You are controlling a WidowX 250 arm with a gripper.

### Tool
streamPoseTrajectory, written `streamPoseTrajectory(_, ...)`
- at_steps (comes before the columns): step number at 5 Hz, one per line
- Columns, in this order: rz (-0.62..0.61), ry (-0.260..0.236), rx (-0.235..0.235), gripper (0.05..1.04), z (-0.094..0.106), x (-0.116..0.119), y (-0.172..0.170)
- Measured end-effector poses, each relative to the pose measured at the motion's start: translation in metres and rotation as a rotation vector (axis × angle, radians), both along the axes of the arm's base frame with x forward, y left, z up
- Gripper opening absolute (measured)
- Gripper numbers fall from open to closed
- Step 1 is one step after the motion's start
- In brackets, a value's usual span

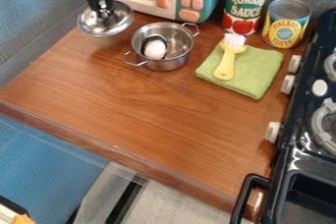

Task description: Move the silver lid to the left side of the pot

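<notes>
Left of the pot (172, 63), we note the silver lid (99, 27) pinched near its centre by the tool (102, 12), presumably so it can settle flat on the table (151, 107).

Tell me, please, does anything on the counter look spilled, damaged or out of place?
Nothing stands out; I see no spill or damage. The silver lid is off the pot, at the gripper, which suits the task.
</notes>
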State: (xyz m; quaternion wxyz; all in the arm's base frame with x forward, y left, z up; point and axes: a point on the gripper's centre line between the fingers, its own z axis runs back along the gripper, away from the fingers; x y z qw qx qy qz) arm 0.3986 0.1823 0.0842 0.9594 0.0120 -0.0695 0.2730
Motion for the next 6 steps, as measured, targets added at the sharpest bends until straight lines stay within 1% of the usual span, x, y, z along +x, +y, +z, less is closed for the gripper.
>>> streamPoseTrajectory(1, 0.018, 0.047, 0.011, 0.278, -0.017, 0.003, 0.007)
streamPoseTrajectory(2, 0.018, 0.067, 0.042, 0.282, -0.023, 0.001, 0.012)
streamPoseTrajectory(3, 0.013, 0.082, 0.061, 0.324, -0.036, -0.004, 0.008)
streamPoseTrajectory(4, -0.025, 0.044, 0.085, 0.630, -0.029, -0.004, 0.004)
streamPoseTrajectory(5, -0.072, -0.018, 0.096, 0.924, 0.003, -0.006, -0.001)
streamPoseTrajectory(6, -0.144, -0.021, 0.082, 1.013, 0.014, -0.010, -0.007)
